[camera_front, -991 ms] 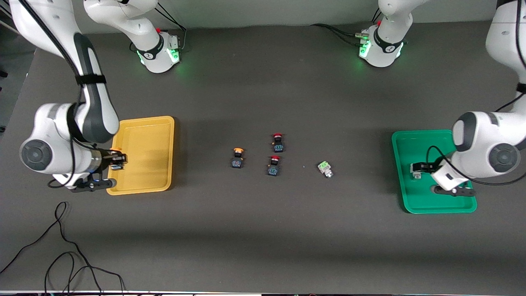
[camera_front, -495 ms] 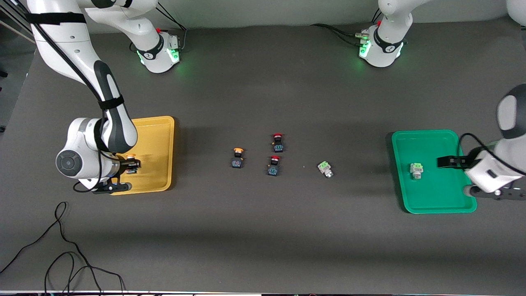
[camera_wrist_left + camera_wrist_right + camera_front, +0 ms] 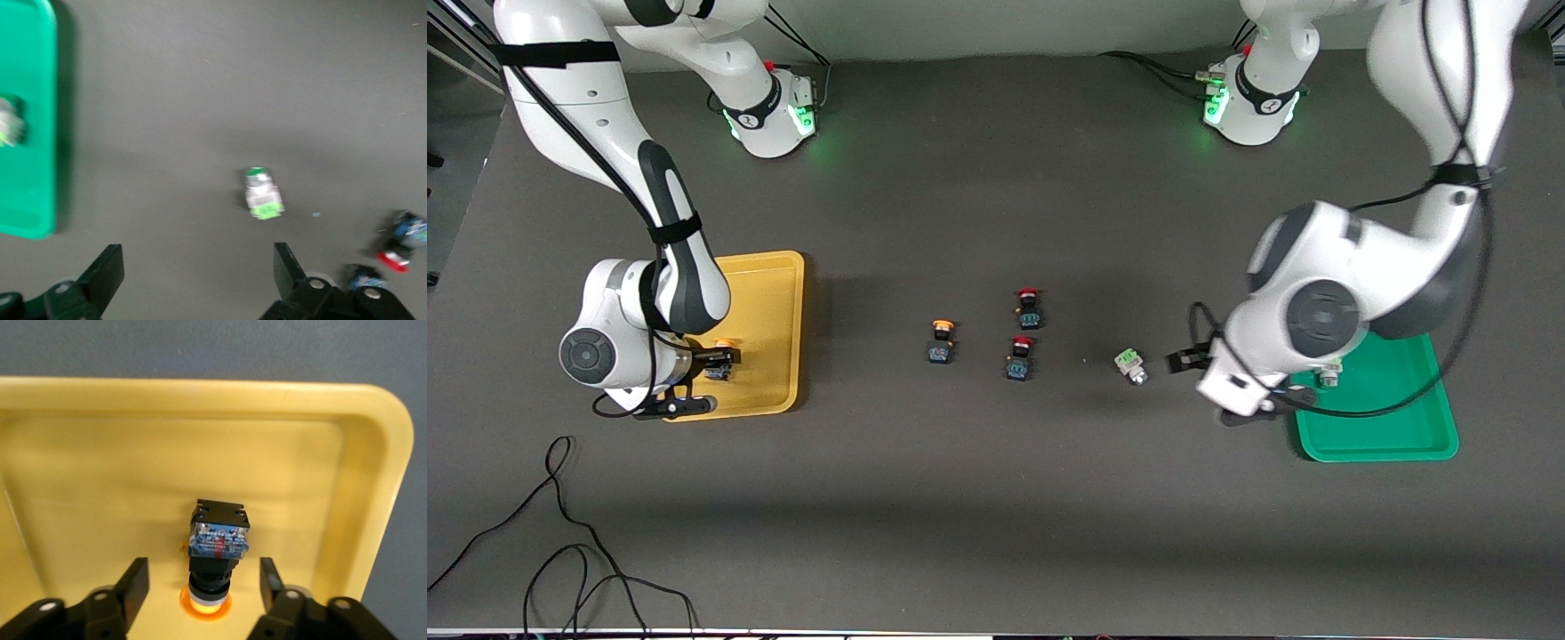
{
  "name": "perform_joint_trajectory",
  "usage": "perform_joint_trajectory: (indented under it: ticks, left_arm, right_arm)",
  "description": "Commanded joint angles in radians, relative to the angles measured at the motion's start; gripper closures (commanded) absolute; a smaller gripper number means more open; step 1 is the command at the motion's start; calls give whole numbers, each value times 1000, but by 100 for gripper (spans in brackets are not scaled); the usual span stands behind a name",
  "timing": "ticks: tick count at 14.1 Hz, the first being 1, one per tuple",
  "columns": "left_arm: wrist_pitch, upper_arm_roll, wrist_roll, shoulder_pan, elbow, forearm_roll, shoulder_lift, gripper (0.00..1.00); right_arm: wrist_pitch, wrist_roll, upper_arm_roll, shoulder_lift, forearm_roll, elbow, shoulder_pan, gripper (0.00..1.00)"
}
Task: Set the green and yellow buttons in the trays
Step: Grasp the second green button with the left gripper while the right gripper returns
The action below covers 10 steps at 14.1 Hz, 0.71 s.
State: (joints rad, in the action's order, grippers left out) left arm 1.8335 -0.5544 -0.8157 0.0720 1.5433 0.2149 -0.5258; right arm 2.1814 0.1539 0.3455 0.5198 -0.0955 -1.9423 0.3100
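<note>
The mustard yellow tray (image 3: 774, 293) lies at the right arm's end of the table. An orange-yellow button (image 3: 725, 359) lies on its side in it (image 3: 217, 550). My right gripper (image 3: 720, 364) hangs just over that button, its fingers open on either side and not touching it (image 3: 201, 575). The green tray (image 3: 1369, 427) holds a light-green button (image 3: 1329, 378). My left gripper (image 3: 1181, 360) is open and empty above the table beside the second light-green button (image 3: 1131, 364), which lies on its side (image 3: 263, 193). Another orange-yellow button (image 3: 941, 342) lies mid-table.
Two red-capped black buttons (image 3: 1029, 308) (image 3: 1020, 357) lie between the yellow and green buttons on the table. Black cables (image 3: 560, 533) trail on the table near the front camera at the right arm's end. The green tray's rim shows in the left wrist view (image 3: 47, 133).
My left arm has swung from over the green tray toward the table's middle, leaving a green button in the tray. My right gripper has let go of the yellow button in the yellow tray.
</note>
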Motion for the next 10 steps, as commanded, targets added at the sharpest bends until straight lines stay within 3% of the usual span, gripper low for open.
perform_joint_trajectory:
  ticks: [1, 4, 6, 10]
  left_arm:
    - [105, 13, -141, -24, 73, -14, 9, 0]
    - [283, 18, -209, -37, 168, 3, -34, 0]
    - [341, 28, -262, -66, 169, 55, -91, 0]
    - [410, 54, -355, -107, 170, 150, -172, 0]
  right_arm:
    - [-95, 10, 4, -70, -20, 35, 4, 0]
    - [-349, -31, 4, -89, -21, 219, 12, 0]
    - [-495, -89, -5, -83, -53, 345, 20, 0]
    - [-578, -201, -6, -80, -179, 466, 70, 0]
